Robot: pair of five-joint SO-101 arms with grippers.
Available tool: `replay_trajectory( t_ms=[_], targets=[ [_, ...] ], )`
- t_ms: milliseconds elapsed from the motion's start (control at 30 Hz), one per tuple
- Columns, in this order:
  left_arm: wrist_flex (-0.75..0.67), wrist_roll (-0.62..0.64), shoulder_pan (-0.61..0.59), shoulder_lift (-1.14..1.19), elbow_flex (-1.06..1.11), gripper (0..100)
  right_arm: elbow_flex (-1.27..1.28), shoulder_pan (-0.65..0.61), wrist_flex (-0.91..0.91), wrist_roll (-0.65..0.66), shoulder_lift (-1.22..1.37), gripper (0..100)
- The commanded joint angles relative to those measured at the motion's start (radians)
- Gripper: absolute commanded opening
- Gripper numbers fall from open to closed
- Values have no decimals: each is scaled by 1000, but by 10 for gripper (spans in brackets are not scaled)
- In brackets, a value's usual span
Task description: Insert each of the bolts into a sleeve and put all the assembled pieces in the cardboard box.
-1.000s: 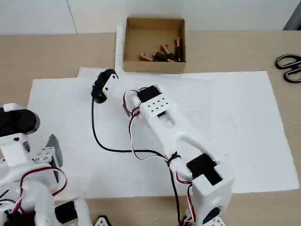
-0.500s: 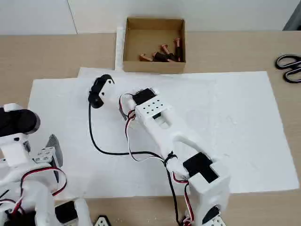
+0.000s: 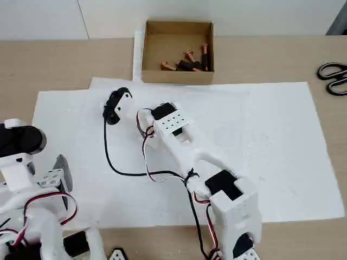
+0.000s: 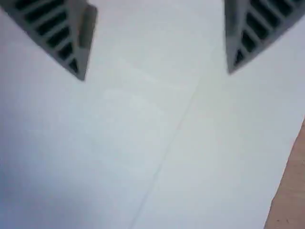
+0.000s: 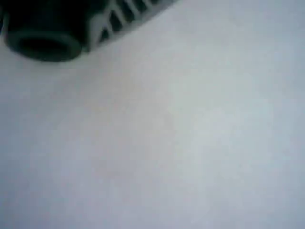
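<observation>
The cardboard box (image 3: 145, 54) stands at the far edge of the white paper. Inside it lie several copper bolts in dark sleeves (image 3: 187, 62), bunched toward its right half. My right arm (image 3: 173, 127) stretches over the middle of the paper, short of the box; in its wrist view a grey ribbed part (image 5: 119, 16) and a dark round piece (image 5: 43, 40) hang over bare paper. My left gripper (image 4: 155, 74) is open above bare paper at the near left (image 3: 60, 167), nothing between its fingers.
White paper sheet (image 3: 271, 141) covers most of the wooden table (image 3: 54, 59). Black scissors (image 3: 333, 76) lie at the far right. A black cable (image 3: 116, 165) loops from the right arm across the paper. The paper's edge and wood (image 4: 290, 191) appear near the left gripper.
The right arm has drawn back a little from the box, toward the near edge and slightly left. The left arm has not moved.
</observation>
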Motion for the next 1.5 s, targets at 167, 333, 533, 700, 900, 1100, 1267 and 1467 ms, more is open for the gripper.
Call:
replay_trajectory(
  t_ms=[167,333,533,700,900,1100,1267,1467],
  targets=[
    [-28,8,-3,-8,2,182,0,-13,38,-38,15,105],
    [-28,8,-3,-8,2,182,0,-12,53,-43,21,128],
    [-28,6,-3,-8,2,182,0,-12,58,-69,22,177],
    [-28,6,-3,-8,2,182,0,-12,58,-69,22,166],
    [-28,6,-3,-8,2,182,0,-12,56,-71,16,14],
    [-28,6,-3,-8,2,182,-77,-10,119,-74,7,4],
    [-28,6,-3,-8,2,182,-239,-10,257,-77,-53,4],
    [-28,6,-3,-8,2,182,-370,22,354,-152,-150,4]
  ],
)
